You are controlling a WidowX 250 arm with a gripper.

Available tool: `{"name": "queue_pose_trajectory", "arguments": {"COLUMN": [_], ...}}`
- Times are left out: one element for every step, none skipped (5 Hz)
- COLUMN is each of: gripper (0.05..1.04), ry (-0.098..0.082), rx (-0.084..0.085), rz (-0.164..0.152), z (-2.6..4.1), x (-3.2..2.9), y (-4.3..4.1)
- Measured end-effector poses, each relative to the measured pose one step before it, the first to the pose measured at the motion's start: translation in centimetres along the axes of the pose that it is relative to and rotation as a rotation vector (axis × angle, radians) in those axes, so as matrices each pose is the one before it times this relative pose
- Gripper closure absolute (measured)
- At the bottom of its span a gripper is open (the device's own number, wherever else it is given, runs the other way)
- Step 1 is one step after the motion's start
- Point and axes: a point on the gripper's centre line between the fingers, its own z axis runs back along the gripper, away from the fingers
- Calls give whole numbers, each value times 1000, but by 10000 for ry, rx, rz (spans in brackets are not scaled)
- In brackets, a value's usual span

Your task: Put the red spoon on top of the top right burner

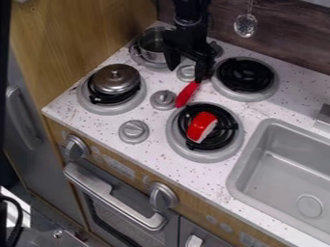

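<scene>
Item: toy kitchen, dark wood-grain wall behind, speckled white counter (pixel 145 161). One red spoon (pixel 187 94), between a grey knob (pixel 163 99) and the top right burner (pixel 245 75); long axis aslant, narrow end up and right at one tip of my gripper (pixel 186 75), broad end down and left. My fingers: spread. Below: lower right burner (pixel 226 136), bearing a red-and-white piece (pixel 201 126).

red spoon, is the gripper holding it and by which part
No: the red spoon's upper end is at the gripper, but it isn't held.
</scene>
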Motion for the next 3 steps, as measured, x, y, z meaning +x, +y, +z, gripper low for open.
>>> {"name": "queue_pose_trajectory", "arguments": {"gripper": [86, 86, 86], "ry": [449, 314, 82], "rx": [-104, -75, 20], "rz": [10, 77, 51], "z": [-1701, -2385, -1396], "x": [-871, 222, 1494], "y": [-201, 12, 382]}}
